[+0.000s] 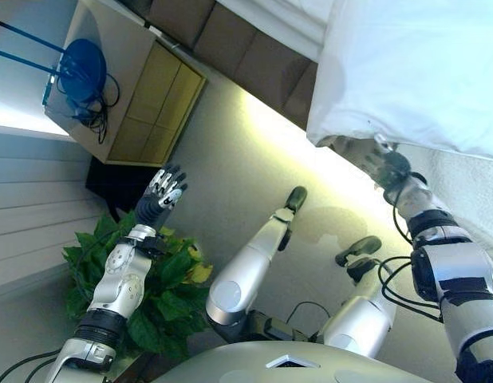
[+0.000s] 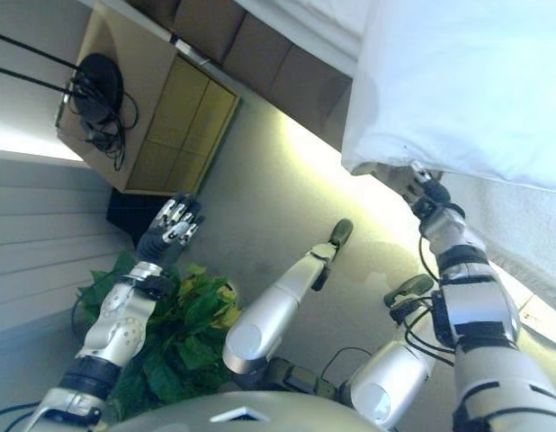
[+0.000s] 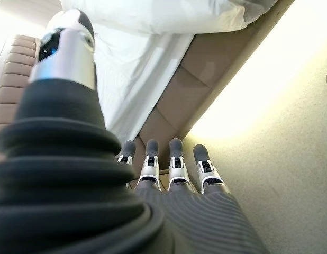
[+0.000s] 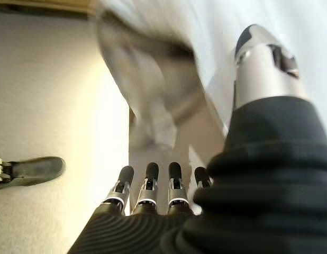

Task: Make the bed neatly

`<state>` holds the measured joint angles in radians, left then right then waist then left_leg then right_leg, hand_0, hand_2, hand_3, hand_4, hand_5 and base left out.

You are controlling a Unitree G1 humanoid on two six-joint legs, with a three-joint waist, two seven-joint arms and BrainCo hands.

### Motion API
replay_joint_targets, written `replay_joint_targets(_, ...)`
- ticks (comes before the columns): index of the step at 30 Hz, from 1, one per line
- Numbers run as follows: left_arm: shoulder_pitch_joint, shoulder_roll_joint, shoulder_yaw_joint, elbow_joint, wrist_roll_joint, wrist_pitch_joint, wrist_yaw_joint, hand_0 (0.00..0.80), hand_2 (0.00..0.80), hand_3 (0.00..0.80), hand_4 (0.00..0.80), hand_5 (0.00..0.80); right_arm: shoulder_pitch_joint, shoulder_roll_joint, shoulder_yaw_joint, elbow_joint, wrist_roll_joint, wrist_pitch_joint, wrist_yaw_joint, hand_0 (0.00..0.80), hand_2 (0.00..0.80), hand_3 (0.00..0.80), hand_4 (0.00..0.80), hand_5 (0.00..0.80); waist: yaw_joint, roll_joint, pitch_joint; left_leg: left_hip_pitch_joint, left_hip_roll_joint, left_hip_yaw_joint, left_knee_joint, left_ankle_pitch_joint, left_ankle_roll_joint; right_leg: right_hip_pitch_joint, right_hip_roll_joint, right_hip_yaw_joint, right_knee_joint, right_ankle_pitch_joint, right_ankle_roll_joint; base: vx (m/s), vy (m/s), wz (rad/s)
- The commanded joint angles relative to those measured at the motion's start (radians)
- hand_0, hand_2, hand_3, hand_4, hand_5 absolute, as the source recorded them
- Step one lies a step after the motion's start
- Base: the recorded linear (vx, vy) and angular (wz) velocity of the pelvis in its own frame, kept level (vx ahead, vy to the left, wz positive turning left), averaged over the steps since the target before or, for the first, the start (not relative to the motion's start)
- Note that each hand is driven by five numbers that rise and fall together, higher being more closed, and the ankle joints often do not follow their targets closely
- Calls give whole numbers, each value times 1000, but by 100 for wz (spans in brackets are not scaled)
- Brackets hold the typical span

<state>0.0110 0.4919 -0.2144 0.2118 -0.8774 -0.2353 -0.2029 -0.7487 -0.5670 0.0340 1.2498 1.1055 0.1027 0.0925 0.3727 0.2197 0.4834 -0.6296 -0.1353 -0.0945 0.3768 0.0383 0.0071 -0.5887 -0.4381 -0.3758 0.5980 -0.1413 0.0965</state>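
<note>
The right hand (image 1: 372, 157), fingers straight under the white duvet (image 1: 414, 72) corner, pinches nothing; the left hand (image 1: 163, 191) hangs spread; that corner could slip off.

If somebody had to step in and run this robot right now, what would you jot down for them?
Left hand: open, raised in the air over the floor, holding nothing, well away from the bed.
Right hand: reaching to the hanging corner of the white duvet; its fingers look straight in the right wrist view, no grip on the cloth.
Bed: the duvet overhangs the brown padded bed frame.
Done: nothing I can confirm.
Left: take the duvet edge, pull it flat and straight.
</note>
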Motion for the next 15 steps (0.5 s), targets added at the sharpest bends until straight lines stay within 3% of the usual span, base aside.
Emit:
replay_joint_targets(1,-12,1,-4,-16,0,-85,21,0,0,0,0,0,29,-81,-68,4,174,-71,53,0,0,0,0,0,-7,56,36,-29,24,42,29,2,-23,43,-30,68,-61,118,92,-15,-1,-7)
replay_joint_targets(8,5,20,-9,-25,-18,-106,37,0,0,0,0,0,55,-139,-149,3,266,-106,125,0,0,0,0,0,-19,52,36,-33,33,45,16,2,-24,40,-22,68,-77,119,97,-8,-4,-4)
replay_joint_targets(15,16,48,1,-19,-32,-114,19,0,0,0,0,0,19,-193,-175,-3,349,-64,142,0,0,0,0,0,-14,41,37,-40,39,43,-2,11,-25,32,-14,62,-87,125,100,-1,-2,0)
